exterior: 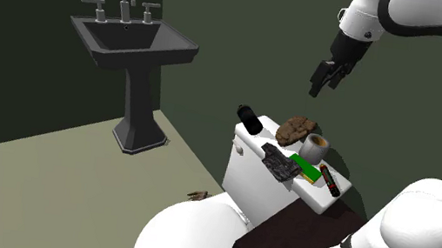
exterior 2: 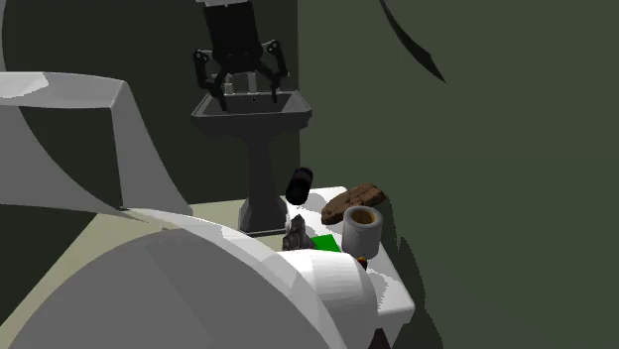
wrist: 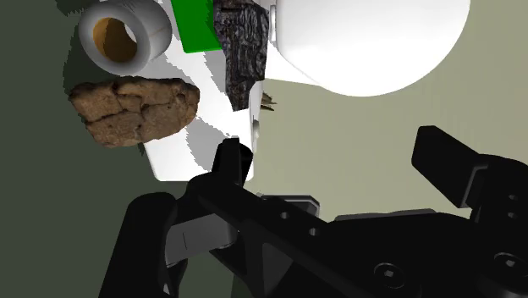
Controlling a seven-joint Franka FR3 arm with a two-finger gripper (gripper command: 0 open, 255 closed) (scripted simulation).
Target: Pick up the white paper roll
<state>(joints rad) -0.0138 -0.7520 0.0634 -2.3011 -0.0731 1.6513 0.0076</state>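
Spread wide in the air, clasping nothing, touching nothing: claw (exterior: 326, 76). Standing on end by the wall-side edge of the toilet tank lid (wrist: 182, 157): greyish-white paper roll (exterior: 315, 146), long axis vertical, brown core opening upward. Just beside it on the shoulder view's left, a brown lump (exterior: 296, 130); toward the front edge, a green box (exterior: 304, 167). Roll below the claw, well apart.
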